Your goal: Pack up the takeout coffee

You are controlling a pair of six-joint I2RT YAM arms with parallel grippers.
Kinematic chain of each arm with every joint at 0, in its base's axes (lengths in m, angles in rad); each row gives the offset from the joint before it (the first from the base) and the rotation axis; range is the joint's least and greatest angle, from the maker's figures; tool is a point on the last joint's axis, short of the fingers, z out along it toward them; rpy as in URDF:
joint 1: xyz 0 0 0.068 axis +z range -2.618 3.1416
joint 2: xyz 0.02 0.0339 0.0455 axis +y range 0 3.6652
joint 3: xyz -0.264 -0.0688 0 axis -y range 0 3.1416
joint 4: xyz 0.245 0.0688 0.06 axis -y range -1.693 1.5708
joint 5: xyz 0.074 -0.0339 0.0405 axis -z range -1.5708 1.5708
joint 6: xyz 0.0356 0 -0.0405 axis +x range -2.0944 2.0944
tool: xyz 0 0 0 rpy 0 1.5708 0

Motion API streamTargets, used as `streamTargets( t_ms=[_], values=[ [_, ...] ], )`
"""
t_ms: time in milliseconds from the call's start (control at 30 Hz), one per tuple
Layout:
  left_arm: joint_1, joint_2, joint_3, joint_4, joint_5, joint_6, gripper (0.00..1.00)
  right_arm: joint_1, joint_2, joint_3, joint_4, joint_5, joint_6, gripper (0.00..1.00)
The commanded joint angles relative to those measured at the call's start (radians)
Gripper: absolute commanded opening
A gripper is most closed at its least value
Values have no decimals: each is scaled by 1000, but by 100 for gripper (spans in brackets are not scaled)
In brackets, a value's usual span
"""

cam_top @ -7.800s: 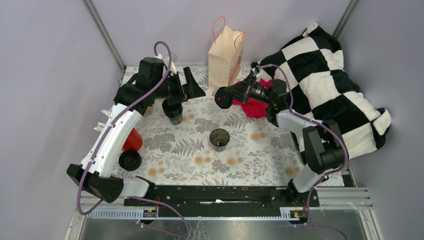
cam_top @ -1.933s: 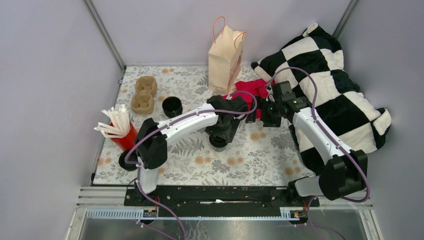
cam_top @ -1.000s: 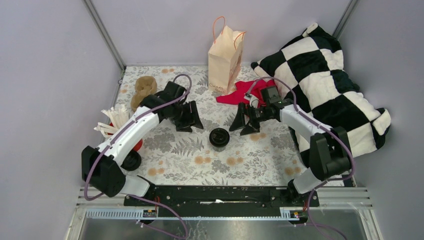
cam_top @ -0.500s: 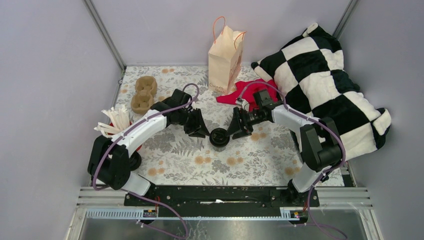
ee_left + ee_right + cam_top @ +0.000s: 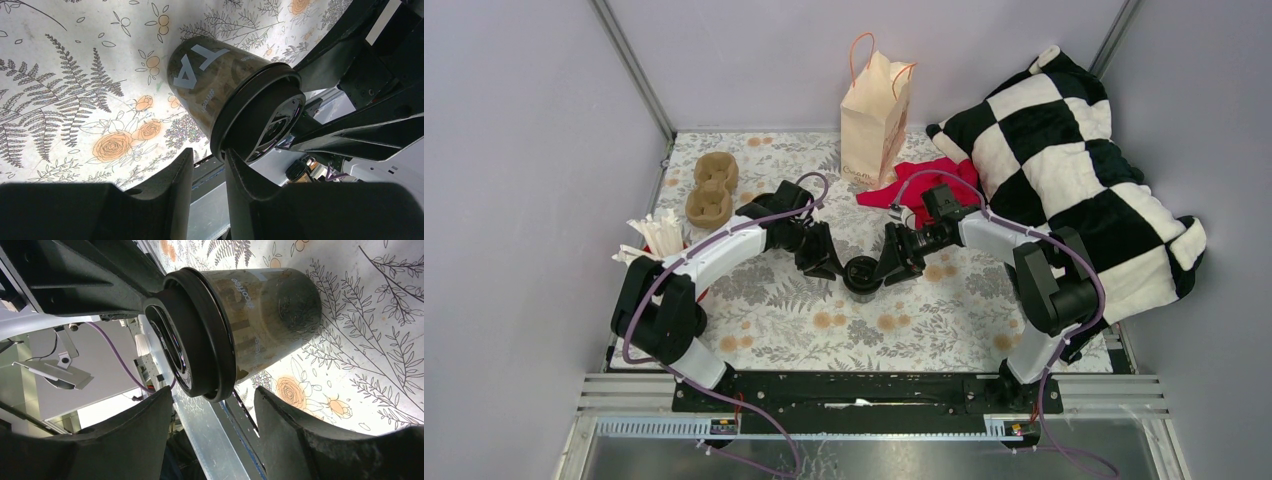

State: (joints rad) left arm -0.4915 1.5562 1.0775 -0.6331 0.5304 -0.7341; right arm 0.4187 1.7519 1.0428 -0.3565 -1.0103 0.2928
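Observation:
The takeout coffee (image 5: 861, 272) is a dark cup with a black lid, standing upright mid-table. The left wrist view shows the cup (image 5: 210, 80) and its lid (image 5: 260, 115). The right wrist view shows the same cup (image 5: 260, 325). My left gripper (image 5: 832, 266) is at its left side. Those jaws (image 5: 209, 152) are narrowly open with nothing between them, and one fingertip (image 5: 235, 162) sits at the lid's rim. My right gripper (image 5: 886, 268) is at the cup's right side. Its jaws (image 5: 214, 390) are open, and the lid's edge (image 5: 220, 385) is just in front of the gap.
A paper bag (image 5: 876, 115) stands at the back centre with a red cloth (image 5: 929, 180) beside it. A black-and-white checked blanket (image 5: 1074, 170) fills the right side. A cardboard cup tray (image 5: 711, 188) and a red cup of white straws (image 5: 659, 240) are at the left.
Both arms have come in toward the lidded cup from either side, and the left jaws have narrowed while the right jaws have widened. The cup has stayed where it was.

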Motion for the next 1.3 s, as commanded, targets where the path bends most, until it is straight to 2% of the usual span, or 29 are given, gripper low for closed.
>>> streamTargets(
  t_ms=[0,233,533,933,1033,1100,1267],
  values=[
    [1,2,22,29,18,15,34,8,6,26,9,-5,-12,68],
    [1,24,33,32,18,19,36,8,5,26,36,6,10,73],
    [-1,42,23,23,8,27,34,7,48,27,112,-4,83,69],
    [-29,84,42,-22,-39,45,31,-10,105,-77,248,-42,200,56],
    [-29,94,29,-39,-62,45,30,-32,125,-113,294,-46,237,49],
    [-29,98,16,-45,-72,42,29,-40,139,-116,273,-28,241,44],
    [-28,125,-5,-47,-78,35,29,-40,193,-69,124,67,204,45]
  ],
)
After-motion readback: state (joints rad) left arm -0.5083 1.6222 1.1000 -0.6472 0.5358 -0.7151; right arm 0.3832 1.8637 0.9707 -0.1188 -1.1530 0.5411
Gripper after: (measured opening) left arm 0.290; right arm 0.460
